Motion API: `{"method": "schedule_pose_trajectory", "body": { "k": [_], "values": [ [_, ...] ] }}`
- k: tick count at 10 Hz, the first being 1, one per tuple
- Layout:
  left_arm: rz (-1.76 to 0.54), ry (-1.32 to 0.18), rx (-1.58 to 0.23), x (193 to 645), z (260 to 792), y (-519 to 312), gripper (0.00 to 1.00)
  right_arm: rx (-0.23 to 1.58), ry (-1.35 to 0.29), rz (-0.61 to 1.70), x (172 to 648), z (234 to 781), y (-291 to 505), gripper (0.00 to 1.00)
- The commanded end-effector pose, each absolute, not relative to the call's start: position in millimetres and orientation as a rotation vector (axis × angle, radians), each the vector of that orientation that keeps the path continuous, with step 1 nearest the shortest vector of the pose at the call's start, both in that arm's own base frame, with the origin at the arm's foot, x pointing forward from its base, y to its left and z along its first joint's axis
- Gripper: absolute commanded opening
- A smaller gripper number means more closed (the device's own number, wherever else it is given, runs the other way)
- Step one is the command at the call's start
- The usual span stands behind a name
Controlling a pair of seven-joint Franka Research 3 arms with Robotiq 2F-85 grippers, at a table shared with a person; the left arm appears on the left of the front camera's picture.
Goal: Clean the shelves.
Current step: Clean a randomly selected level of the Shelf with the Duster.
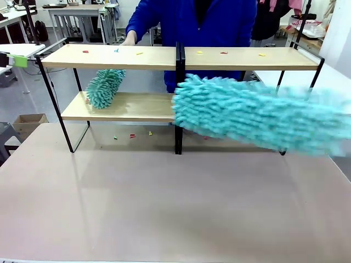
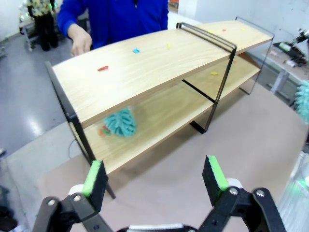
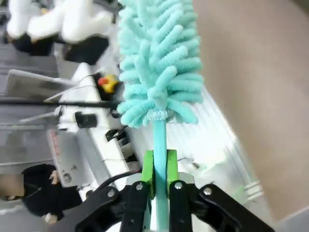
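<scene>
**Dusting in hand: large duster held before the right half of the shelves**

Off the left end of the shelves (image 1: 109, 57), our left gripper (image 2: 153, 174) hung above the table (image 1: 164, 203) with its green pads wide apart and nothing between them. The shelves themselves stood across the far side of the table, in front of the person.

On the lower board near that left end we saw a smaller duster (image 1: 105, 86). We could not tell what held it. Behind the top board, a person's hand (image 1: 129, 38) rested at the back edge. Coloured scraps (image 1: 223, 52) dotted the top boards, and a few more lay on the table under the left unit.

In front of the right unit the large duster (image 1: 258, 112) hid most of the lower board. Our right gripper (image 3: 160, 166) was clamped tight on its thin teal handle (image 3: 159, 135).

We judged this as mid-sweep, with the boards far from clean. The next move, as we read it, called for laying the fluffy head flat on a board and drawing it along. The head would have to clear the black frame tubes.
</scene>
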State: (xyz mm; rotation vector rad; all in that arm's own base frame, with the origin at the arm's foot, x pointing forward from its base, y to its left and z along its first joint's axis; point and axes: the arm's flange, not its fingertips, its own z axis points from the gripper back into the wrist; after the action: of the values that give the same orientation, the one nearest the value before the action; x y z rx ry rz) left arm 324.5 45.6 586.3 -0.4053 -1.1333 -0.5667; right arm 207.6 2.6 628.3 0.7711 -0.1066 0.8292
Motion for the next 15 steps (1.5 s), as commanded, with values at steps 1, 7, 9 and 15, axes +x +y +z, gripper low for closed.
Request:
{"method": "schedule_pose_trajectory", "body": {
  "k": [1, 7, 9, 15],
  "values": [
    [-0.568, -1.128, -0.403, 326, 585, 45, 1.0, 0.756, -0.195, 0.758, 170, 650, -8, 0.12],
    [-0.568, -1.128, -0.403, 326, 585, 45, 1.0, 0.796, -0.25, 0.728, 174, 643, 7, 0.12],
    [-0.568, -1.128, -0.403, 326, 585, 45, 1.0, 0.73, -0.275, 0.746, 191, 641, 58, 0.12],
    [-0.568, -1.128, -0.403, 326, 585, 45, 1.0, 0.706, -0.311, 0.785, 199, 648, 95, 0.12]
  ]
}}
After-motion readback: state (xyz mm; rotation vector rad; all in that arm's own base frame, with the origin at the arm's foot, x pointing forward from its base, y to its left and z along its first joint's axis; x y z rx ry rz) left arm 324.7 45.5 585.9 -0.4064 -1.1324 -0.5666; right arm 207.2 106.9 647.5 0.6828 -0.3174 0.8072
